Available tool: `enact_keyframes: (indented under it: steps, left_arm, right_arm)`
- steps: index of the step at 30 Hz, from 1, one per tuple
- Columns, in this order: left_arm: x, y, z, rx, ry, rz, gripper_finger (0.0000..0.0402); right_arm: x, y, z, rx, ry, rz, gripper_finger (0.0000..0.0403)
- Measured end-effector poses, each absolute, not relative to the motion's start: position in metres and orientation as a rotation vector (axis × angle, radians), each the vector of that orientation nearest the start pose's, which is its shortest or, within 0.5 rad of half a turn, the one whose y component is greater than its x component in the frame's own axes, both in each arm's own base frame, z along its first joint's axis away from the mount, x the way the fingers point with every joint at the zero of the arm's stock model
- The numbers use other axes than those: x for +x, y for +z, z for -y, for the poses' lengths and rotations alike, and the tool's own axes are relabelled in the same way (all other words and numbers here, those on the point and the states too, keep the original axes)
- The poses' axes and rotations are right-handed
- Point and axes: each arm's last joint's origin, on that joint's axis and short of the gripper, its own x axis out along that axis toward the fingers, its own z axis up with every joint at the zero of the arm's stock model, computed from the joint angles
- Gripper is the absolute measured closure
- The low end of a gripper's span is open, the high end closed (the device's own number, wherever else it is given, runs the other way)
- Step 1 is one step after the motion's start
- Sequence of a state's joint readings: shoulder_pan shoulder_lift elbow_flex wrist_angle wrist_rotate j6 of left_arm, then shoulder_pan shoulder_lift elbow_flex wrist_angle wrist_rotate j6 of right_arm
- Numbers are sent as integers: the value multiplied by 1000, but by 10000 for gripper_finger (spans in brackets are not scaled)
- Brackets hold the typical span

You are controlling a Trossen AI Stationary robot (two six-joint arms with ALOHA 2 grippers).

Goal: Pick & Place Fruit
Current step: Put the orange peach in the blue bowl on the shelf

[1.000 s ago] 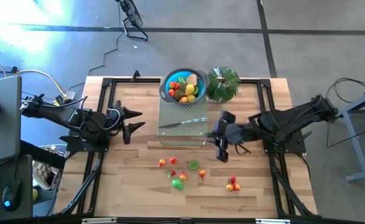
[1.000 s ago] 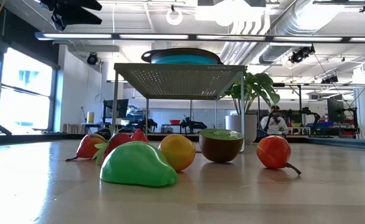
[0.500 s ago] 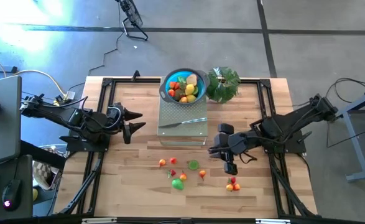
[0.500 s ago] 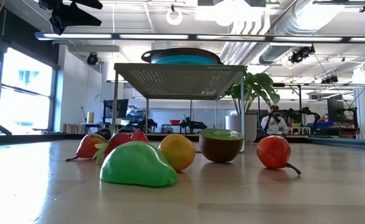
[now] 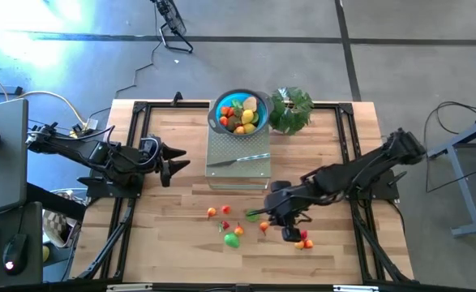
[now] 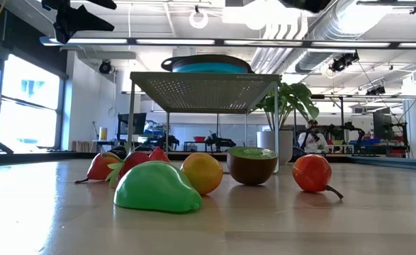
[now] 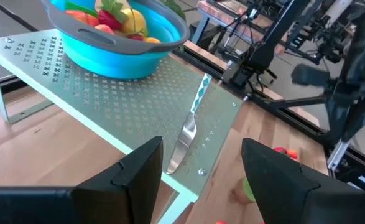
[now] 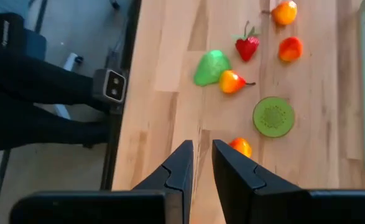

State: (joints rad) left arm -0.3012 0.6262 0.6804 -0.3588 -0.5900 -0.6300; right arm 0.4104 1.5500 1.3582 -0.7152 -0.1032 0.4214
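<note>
**Fruit loose by the rack, right arm over it**

Loose fruit lies on the table in front of the rack — a green piece, a kiwi half, red and orange ones. More sits in the bowl on the rack, beside a knife. The right gripper hangs over the loose pieces, fingers nearly shut, empty. The left gripper waits left of the rack — parted, empty.

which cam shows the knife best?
Left wrist view: the knife lies close and unobstructed on the perforated shelf. The high view shows it as a thin sliver. The low and right wrist views don't show it.
</note>
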Motion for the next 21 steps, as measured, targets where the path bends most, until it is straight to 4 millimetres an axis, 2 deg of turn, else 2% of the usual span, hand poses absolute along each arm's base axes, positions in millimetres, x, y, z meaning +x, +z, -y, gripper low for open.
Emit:
enact_keyframes:
  steps: [6, 12, 16, 21]
  left_arm:
    - [132, 300, 24, -467, 377, -217, 187]
    - [131, 295, 24, -445, 392, -263, 187]
    - [130, 295, 24, -444, 393, -265, 187]
    - [130, 294, 24, -446, 374, -278, 187]
  right_arm:
    - [317, 275, -141, 262, 243, -1045, 351]
    - [325, 256, -145, 274, 174, -1102, 337]
    - [323, 253, -145, 250, 145, -1122, 289]
    - [320, 251, -143, 214, 94, -1146, 197]
